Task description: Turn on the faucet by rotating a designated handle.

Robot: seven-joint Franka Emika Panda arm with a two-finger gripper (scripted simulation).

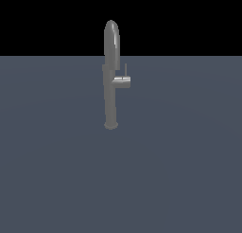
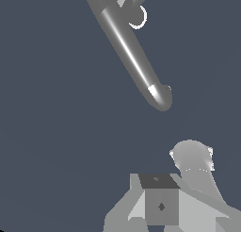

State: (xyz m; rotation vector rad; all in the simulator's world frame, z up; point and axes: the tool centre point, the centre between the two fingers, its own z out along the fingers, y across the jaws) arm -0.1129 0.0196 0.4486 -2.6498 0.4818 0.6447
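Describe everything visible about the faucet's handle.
The handle is a short, shiny silver cylinder that juts sideways from the faucet column, toward the exterior view's right, about halfway up. At its outer end a thin grey rod lever rises straight up, parallel to the column. It looks like polished metal and is much smaller than the column. Nothing touches it apart from its joint with the faucet; no gripper is near it in the exterior view. The wrist view does not show it clearly.

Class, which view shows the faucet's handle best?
The exterior view: the handle sticks out sideways from the faucet toward the exterior view's right, its thin rod pointing up. The wrist view shows mostly the spout; the handle cannot be made out clearly.
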